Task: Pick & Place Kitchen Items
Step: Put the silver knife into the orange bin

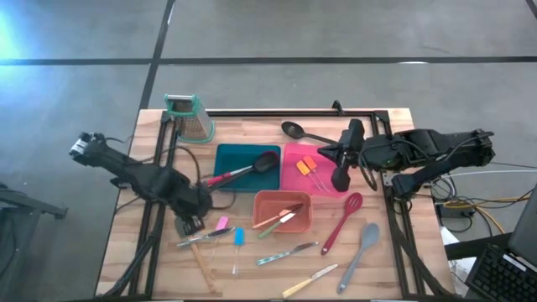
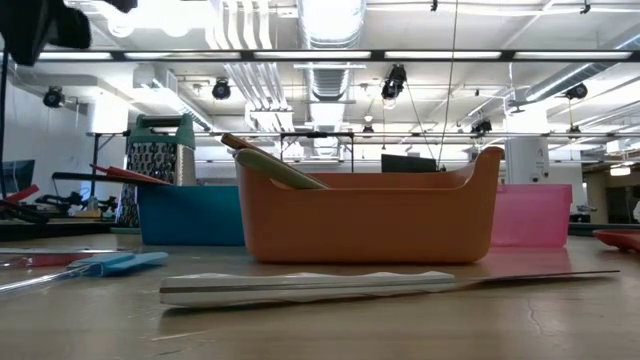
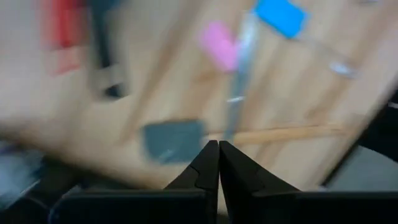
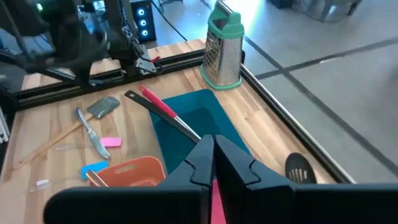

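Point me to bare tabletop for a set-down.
Free: the strip right of the grey spoon to the table's edge, and the left edge below the left gripper. Crowded: the trays and the utensils below the orange tray.

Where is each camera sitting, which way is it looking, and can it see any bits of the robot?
High view: above, looking down at both dark arms.
Low view: at tabletop height, facing the orange rectangular tray; the left gripper shows in the top-left corner.
Left wrist view: behind the shut left gripper, over wood.
Right wrist view: behind the shut right gripper, facing the teal-topped metal box grater.
The grater and orange tray also appear from above.
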Available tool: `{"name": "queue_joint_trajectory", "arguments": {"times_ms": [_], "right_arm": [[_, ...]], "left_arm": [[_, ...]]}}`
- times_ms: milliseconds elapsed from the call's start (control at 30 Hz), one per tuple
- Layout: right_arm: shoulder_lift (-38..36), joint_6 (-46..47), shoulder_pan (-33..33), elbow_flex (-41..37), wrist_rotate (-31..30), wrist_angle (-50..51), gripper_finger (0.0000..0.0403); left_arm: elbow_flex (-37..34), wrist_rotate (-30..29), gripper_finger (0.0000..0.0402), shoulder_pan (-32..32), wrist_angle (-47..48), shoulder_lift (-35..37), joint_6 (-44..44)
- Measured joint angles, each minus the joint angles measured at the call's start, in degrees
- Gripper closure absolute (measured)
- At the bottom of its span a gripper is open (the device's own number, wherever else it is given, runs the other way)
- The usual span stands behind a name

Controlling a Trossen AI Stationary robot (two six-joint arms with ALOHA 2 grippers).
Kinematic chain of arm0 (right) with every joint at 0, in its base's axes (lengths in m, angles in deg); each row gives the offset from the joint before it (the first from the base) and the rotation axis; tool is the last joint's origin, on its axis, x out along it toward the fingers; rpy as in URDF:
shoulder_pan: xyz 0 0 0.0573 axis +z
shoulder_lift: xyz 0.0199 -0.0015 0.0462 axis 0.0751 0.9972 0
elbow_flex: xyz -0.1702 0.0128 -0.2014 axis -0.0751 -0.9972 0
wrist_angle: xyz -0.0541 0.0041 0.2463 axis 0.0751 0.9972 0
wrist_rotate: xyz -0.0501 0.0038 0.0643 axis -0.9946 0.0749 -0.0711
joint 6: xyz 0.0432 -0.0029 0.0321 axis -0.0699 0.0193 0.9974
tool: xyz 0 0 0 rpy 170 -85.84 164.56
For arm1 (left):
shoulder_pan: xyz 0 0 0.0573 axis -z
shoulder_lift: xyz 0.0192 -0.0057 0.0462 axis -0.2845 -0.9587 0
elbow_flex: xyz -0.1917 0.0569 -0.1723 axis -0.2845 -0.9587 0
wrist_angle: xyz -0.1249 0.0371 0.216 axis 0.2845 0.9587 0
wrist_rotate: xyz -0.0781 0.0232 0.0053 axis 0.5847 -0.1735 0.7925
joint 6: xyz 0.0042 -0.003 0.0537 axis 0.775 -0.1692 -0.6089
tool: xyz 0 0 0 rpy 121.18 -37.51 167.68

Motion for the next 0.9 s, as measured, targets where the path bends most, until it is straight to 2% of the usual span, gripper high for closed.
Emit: {"name": "queue_joint_trajectory", "arguments": {"times_ms": [133, 200, 367, 533, 700, 800, 900], "right_arm": [[-1.1, -1.2, 0.0, 0.0, 0.3, 0.1, 0.0394], [-1.5, -2.4, 0.0, 0.0, 0.3, 0.1, 0.0394], [-2.4, -4.0, -0.2, 0.0, 0.0, 0.0, 0.0394], [-2.6, -4.1, -0.6, 0.0, -0.1, 0.0, 0.0394], [-2.6, -3.9, -0.6, 0.0, -0.1, -0.3, 0.0394], [-2.6, -3.7, -0.6, 0.0, -0.1, -0.6, 0.0394], [-2.6, -3.7, -0.8, 0.0, -0.1, -0.8, 0.0394]], "left_arm": [[-6.9, 7.1, 0.0376, 0.4, -16.1, -0.2, -1.4], [-9.6, 9.0, 0.0368, 1.0, -20.9, -0.5, -1.2], [-14.9, 7.0, 0.0332, 2.5, -23.2, -0.8, 0.1], [-19.7, 6.4, 0.0281, 2.4, -24.8, -0.9, 1.7], [-24.0, 10.1, 0.0232, 2.4, -31.1, -0.9, 3.0], [-26.0, 11.8, 0.0222, 2.7, -36.5, -0.9, 2.1], [-26.3, 9.7, 0.0224, 3.0, -36.7, -1.5, 2.6]]}}
